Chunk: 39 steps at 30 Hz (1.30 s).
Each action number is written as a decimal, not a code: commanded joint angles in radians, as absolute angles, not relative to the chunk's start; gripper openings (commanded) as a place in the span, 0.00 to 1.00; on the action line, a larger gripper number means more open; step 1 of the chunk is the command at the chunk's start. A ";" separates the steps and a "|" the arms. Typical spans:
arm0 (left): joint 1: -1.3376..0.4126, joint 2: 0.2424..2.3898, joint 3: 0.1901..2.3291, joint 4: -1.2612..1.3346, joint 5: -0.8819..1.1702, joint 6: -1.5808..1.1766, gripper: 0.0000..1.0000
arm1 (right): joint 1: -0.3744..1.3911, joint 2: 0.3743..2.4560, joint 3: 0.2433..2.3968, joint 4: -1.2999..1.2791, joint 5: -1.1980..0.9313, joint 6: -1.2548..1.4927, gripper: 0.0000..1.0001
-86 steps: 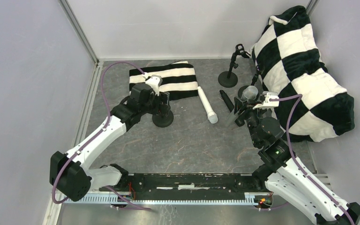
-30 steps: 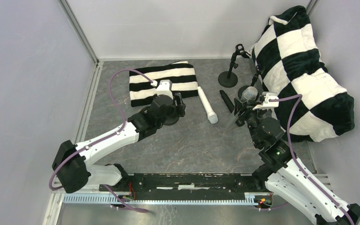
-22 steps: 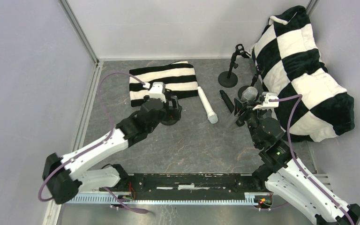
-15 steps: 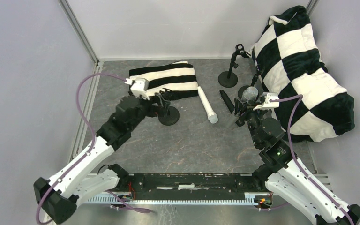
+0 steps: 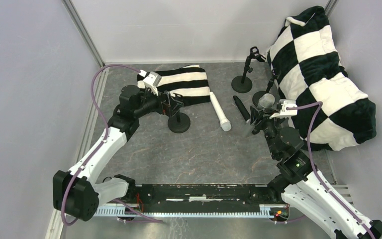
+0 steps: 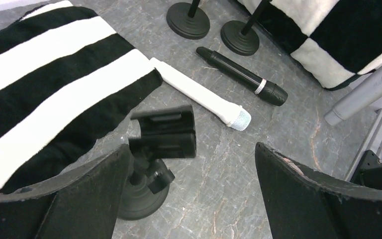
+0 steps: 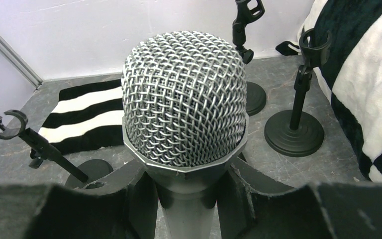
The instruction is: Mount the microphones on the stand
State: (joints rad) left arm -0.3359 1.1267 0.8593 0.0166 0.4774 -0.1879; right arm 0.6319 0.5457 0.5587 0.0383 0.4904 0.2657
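My right tool [image 7: 184, 191] is clamped on the silver-grey microphone [image 7: 184, 99], gripping the handle just under the mesh head. It holds the microphone upright above the desk [image 5: 199, 154], head up. To its left, my left tool [image 6: 191, 149] stands wide open and holds nothing. The clip of the nearest stand [image 6: 164, 132] sits between its fingers, closer to one of them, and I cannot tell whether they touch. That stand's round base rests on the desk.

Just beyond, the white microphone [image 5: 219, 112] lies flat, its tail touching the edge of the striped cloth [image 5: 179, 84]. The black microphone [image 6: 241, 75], with its pale ring, lies beside it, apart. Farther back, two more stands [image 5: 241, 82] rise next to the checked cushion [image 5: 323, 74].
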 commanded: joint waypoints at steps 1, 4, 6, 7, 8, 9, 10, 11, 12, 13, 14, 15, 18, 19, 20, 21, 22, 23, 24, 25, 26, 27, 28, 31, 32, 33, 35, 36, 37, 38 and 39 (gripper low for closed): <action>-0.324 1.162 0.905 0.123 0.538 -0.158 1.00 | 0.628 0.536 0.589 0.057 0.500 0.250 0.00; -0.322 1.190 0.900 0.129 0.491 -0.162 1.00 | 0.628 0.537 0.587 0.058 0.494 0.254 0.00; -0.322 1.209 0.899 0.135 0.473 -0.163 1.00 | 0.627 0.540 0.586 0.061 0.491 0.259 0.00; -0.321 1.216 0.901 0.134 0.467 -0.161 1.00 | 0.628 0.543 0.586 0.062 0.489 0.261 0.00; -0.322 1.220 0.900 0.132 0.461 -0.159 1.00 | 0.628 0.545 0.587 0.063 0.487 0.262 0.00; -0.322 1.224 0.900 0.131 0.453 -0.157 0.98 | 0.628 0.547 0.589 0.063 0.486 0.261 0.00; -0.322 1.227 0.898 0.130 0.439 -0.155 0.96 | 0.629 0.548 0.589 0.064 0.486 0.259 0.00; -0.322 1.229 0.897 0.129 0.422 -0.156 0.94 | 0.627 0.550 0.591 0.064 0.486 0.259 0.00; -0.322 1.229 0.896 0.130 0.405 -0.159 0.91 | 0.628 0.552 0.592 0.064 0.484 0.259 0.00; -0.322 1.232 0.896 0.130 0.388 -0.163 0.89 | 0.628 0.553 0.594 0.064 0.482 0.259 0.00; -0.322 1.237 0.897 0.132 0.375 -0.169 0.86 | 0.629 0.554 0.594 0.064 0.481 0.260 0.00; -0.322 1.246 0.899 0.131 0.361 -0.178 0.85 | 0.628 0.555 0.593 0.063 0.479 0.261 0.00; -0.322 1.266 0.912 0.121 0.338 -0.208 0.76 | 0.629 0.552 0.589 0.063 0.482 0.265 0.00; -0.322 1.269 0.909 0.129 0.334 -0.222 0.71 | 0.628 0.554 0.587 0.064 0.484 0.267 0.00; -0.322 1.272 0.904 0.135 0.335 -0.239 0.67 | 0.628 0.553 0.585 0.064 0.483 0.268 0.00; -0.321 1.276 0.898 0.146 0.342 -0.256 0.62 | 0.627 0.553 0.584 0.066 0.483 0.269 0.00; -0.322 1.278 0.890 0.163 0.350 -0.274 0.57 | 0.627 0.555 0.584 0.066 0.483 0.269 0.00; -0.322 1.277 0.880 0.176 0.356 -0.301 0.54 | 0.627 0.559 0.584 0.067 0.483 0.271 0.00; -0.322 1.275 0.867 0.192 0.362 -0.322 0.52 | 0.628 0.561 0.584 0.067 0.483 0.271 0.00; -0.322 1.273 0.853 0.206 0.367 -0.343 0.50 | 0.629 0.562 0.584 0.068 0.482 0.271 0.00; -0.322 1.269 0.837 0.223 0.370 -0.367 0.47 | 0.629 0.564 0.583 0.070 0.482 0.272 0.00; -0.322 1.264 0.817 0.242 0.375 -0.390 0.45 | 0.628 0.566 0.583 0.071 0.482 0.272 0.00; -0.322 1.258 0.799 0.261 0.382 -0.416 0.44 | 0.629 0.567 0.582 0.072 0.482 0.273 0.00; -0.322 1.234 0.738 0.328 0.399 -0.503 0.40 | 0.628 0.571 0.578 0.077 0.480 0.275 0.00; -0.322 1.228 0.719 0.348 0.408 -0.530 0.39 | 0.628 0.571 0.575 0.078 0.480 0.277 0.00; -0.322 1.224 0.705 0.365 0.416 -0.556 0.38 | 0.629 0.572 0.574 0.080 0.479 0.280 0.00; -0.324 1.211 0.676 0.393 0.429 -0.592 0.37 | 0.628 0.574 0.571 0.081 0.476 0.284 0.00; -0.324 1.205 0.668 0.399 0.431 -0.605 0.37 | 0.627 0.574 0.571 0.083 0.473 0.286 0.00; -0.323 1.196 0.660 0.401 0.431 -0.612 0.36 | 0.629 0.575 0.569 0.084 0.472 0.287 0.00; -0.323 1.190 0.654 0.401 0.429 -0.616 0.36 | 0.627 0.575 0.569 0.084 0.470 0.290 0.00; -0.323 1.184 0.650 0.400 0.429 -0.619 0.36 | 0.628 0.577 0.569 0.086 0.469 0.291 0.00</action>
State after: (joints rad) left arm -0.3199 1.2091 0.6907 0.3946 0.3958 -0.5194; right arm 0.6315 0.5774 0.5587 0.0360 0.4820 0.2745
